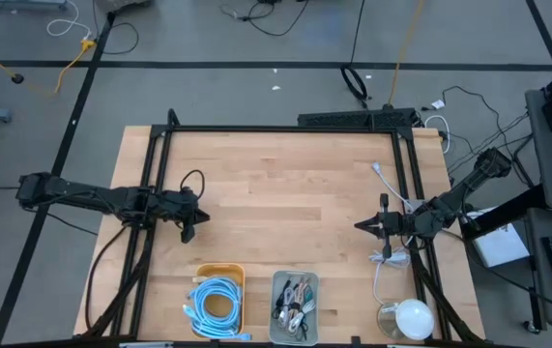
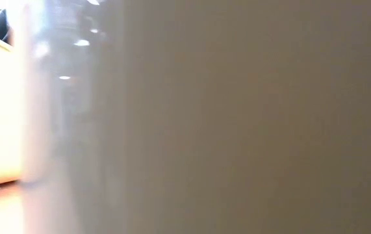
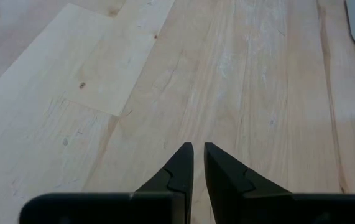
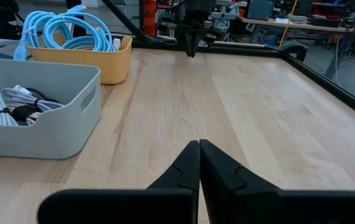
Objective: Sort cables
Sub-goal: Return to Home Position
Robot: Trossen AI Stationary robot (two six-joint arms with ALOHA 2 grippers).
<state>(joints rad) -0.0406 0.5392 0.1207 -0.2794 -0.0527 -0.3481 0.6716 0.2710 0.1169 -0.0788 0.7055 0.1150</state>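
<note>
Across open tabletop [image 1: 285, 193], left tool [image 3: 197, 149] faces right tool [image 4: 199, 144]

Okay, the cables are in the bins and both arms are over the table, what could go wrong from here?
1. The blue cables are heaped above the rim of the yellow bin, with an end hanging over it; a nudge could tip a loop out.
2. The white cord lies close by the right gripper; that arm could snag it when it moves.
3. The low view is blocked by a pale surface, so it offers no check.
</note>
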